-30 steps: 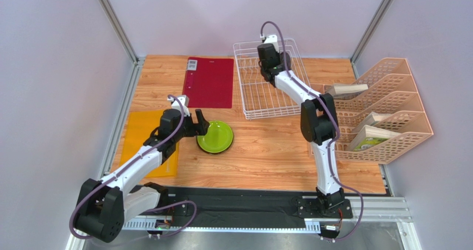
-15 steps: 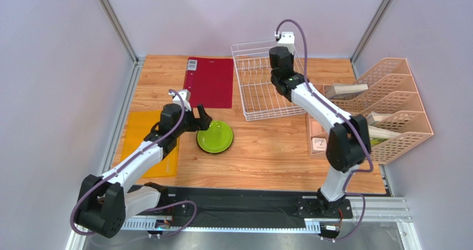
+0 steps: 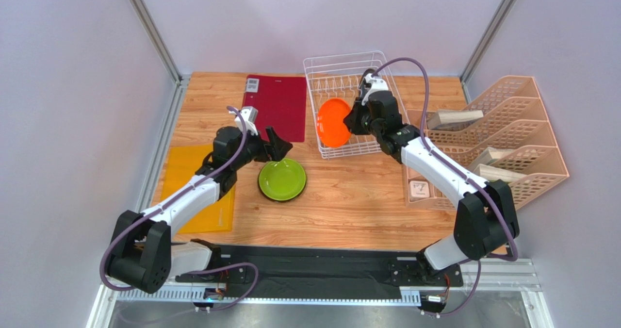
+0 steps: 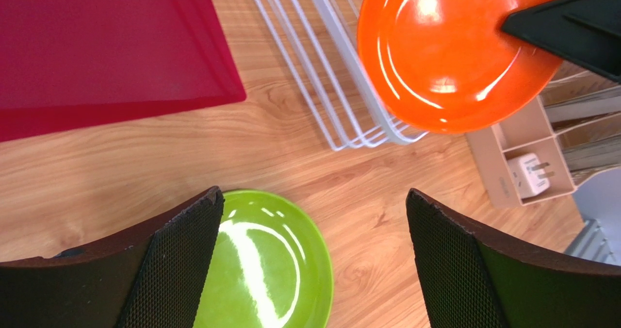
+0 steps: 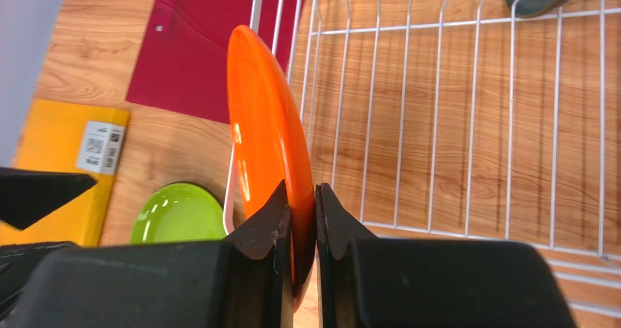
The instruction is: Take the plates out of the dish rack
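Wood table point(image 3: 350, 200): green plate point(image 3: 283, 179), dish rack point(image 3: 337, 77), red folder point(image 3: 275, 108), yellow folder point(image 3: 180, 169), trays point(image 3: 528, 160).

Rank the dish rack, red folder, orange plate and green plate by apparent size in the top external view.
1. dish rack
2. red folder
3. orange plate and green plate: about alike; the orange one is raised and tilted, so no ranking.

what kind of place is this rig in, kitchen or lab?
Likely a robot lab test cell, not a kitchen: a wood-top table boxed in by plain walls, left arm and right arm bolted at its near edge, a dish rack beside office file trays.
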